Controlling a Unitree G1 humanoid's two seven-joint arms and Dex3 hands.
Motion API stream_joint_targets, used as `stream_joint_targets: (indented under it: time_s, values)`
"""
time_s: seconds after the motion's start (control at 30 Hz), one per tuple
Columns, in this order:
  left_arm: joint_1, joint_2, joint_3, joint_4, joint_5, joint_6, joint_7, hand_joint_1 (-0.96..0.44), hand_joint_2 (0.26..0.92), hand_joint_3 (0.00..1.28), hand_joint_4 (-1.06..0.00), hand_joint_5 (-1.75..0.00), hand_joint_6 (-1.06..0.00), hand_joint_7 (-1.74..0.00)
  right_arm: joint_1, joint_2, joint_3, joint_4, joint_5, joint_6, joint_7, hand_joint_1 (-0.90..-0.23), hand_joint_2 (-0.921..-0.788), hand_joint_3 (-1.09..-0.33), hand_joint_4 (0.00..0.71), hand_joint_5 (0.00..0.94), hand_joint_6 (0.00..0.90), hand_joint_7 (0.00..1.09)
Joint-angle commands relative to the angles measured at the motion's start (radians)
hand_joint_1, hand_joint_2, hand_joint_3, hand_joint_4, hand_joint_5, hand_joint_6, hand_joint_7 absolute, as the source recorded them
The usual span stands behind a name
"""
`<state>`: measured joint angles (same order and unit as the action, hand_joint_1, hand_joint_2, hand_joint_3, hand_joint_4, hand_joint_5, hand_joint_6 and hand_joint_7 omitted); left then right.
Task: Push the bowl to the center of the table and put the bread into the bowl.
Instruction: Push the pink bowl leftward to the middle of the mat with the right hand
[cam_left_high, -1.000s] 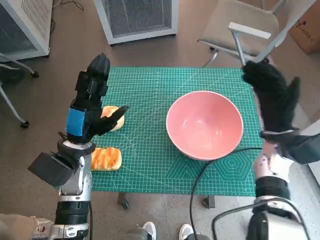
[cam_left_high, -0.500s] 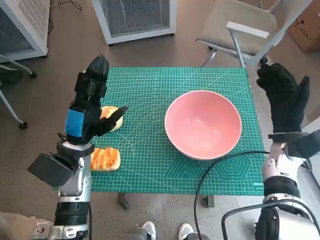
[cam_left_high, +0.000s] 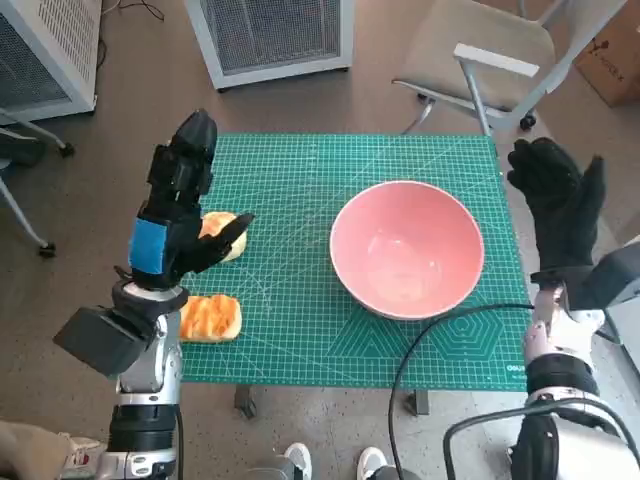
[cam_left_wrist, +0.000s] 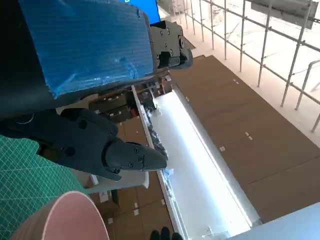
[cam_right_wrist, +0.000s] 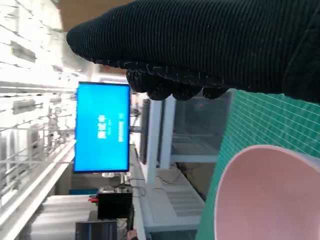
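pink bowl (cam_left_high: 407, 248) apart from right hand (cam_left_high: 557, 212) fingers (cam_left_high: 528, 163).

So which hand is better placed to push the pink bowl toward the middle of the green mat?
The right hand, probably. It hangs open just off the table's right edge beside the pink bowl, which sits right of centre. The left hand hovers over the bread rolls on the left side.

Left hand (cam_left_high: 178, 205) is hovering raised, fingers spread, holding nothing. Right hand (cam_left_high: 557, 212) is standing upright, fingers apart, empty.
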<state>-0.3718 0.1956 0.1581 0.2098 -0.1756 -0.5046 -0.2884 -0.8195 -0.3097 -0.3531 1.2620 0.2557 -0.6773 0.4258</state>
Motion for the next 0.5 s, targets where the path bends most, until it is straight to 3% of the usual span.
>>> stream_joint_targets:
  time_s: [0.03,0.27,0.5]
  values:
    - [0.015,0.008,0.002,-0.034,-0.012,0.014,-0.002,-0.35,0.921,0.19,-0.06,0.00,0.00,-0.44,0.008,-0.005,0.003,0.029,-0.026,0.049,-0.024,-0.610,-0.921,-0.713,0.036,0.000,0.161,0.00]
    - [0.022,0.013,0.005,-0.044,-0.010,0.021,-0.003,-0.35,0.921,0.19,-0.06,0.00,0.00,-0.43,0.011,-0.005,0.003,0.042,-0.050,0.085,-0.056,-0.600,-0.921,-0.730,0.043,0.003,0.163,0.00]
    - [0.027,0.017,0.008,-0.058,-0.008,0.033,0.001,-0.34,0.921,0.19,-0.05,0.00,0.00,-0.43,0.014,0.007,-0.011,0.054,-0.050,0.132,-0.068,-0.592,-0.921,-0.739,0.051,0.005,0.180,0.01]
